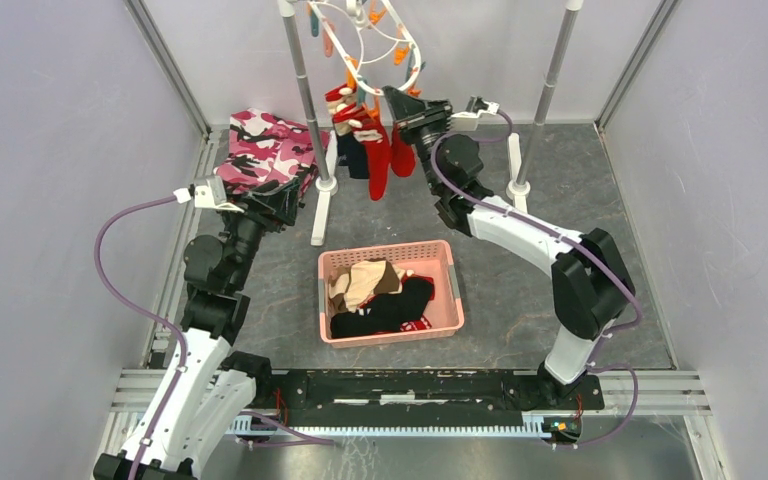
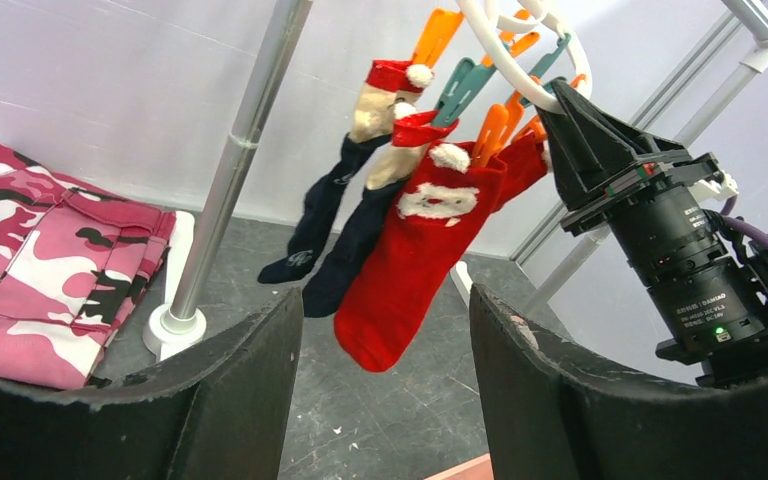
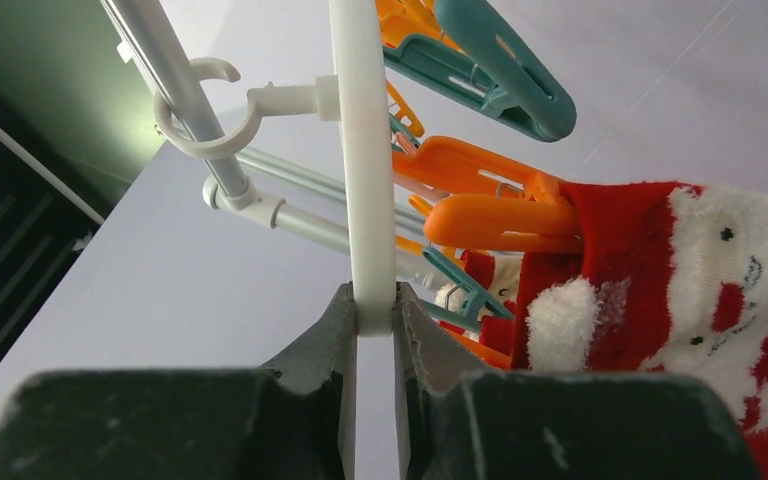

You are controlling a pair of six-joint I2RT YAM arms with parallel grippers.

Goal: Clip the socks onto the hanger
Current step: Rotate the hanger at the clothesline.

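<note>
**Right arm moves the hanger, left arm has no sock yet**

The right gripper [image 3: 375, 305] is clamped on the white ring of the hanger [image 3: 363, 150]. Its two fingers press the ring from both sides, close to an orange clip [image 3: 490, 220] that bites a red sock [image 2: 415, 260]. The hanger hangs high at the far side, and two navy socks [image 2: 325, 215] are clipped next to the red one. The left gripper [image 2: 385, 330] has its fingers apart and holds nothing. It hovers high, near the pink camouflage cloth [image 1: 265, 150].

To do this step well, I think the right arm should move the ring gently, so that the frame does not tilt and the hung socks do not swing. The left arm then needs a sock from the pink basket [image 1: 390, 250], where beige and black socks [image 1: 380, 300] lie. It also needs a free clip, and the teal clip [image 3: 500, 60] seems to be free.

In the way: the grey rack pole [image 2: 230, 180] stands between the left gripper and the hanger. The hanging socks also crowd the near clips, so a careless approach may knock them.
</note>
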